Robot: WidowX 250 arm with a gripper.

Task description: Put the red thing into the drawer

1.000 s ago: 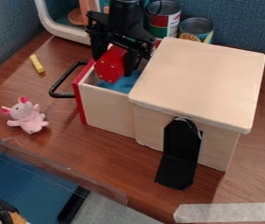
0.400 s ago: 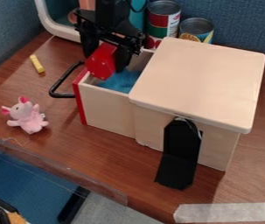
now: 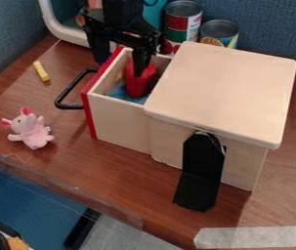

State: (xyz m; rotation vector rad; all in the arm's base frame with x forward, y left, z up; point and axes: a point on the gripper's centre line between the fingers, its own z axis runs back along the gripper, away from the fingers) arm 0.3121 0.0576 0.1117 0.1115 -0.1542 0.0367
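My gripper (image 3: 120,66) hangs over the left part of the open drawer (image 3: 118,118) with its two fingers spread wide. The red thing (image 3: 137,85) stands inside the drawer, above some blue cloth (image 3: 118,92). One finger overlaps the top of the red thing, and whether they touch I cannot tell. The other finger is off to the left, near the drawer's red front edge. The lower end of the red thing is in view above the drawer's near wall.
The drawer's black handle (image 3: 64,93) sticks out left. The wooden box (image 3: 225,88) fills the right side. A pink plush toy (image 3: 29,129) and a yellow stick (image 3: 41,71) lie left. Behind are two cans, one a tall can (image 3: 182,22) and one a short can (image 3: 219,33).
The gripper shifted left and has opened. The red thing, between the fingers before, has dropped lower and to the right into the drawer and turned.
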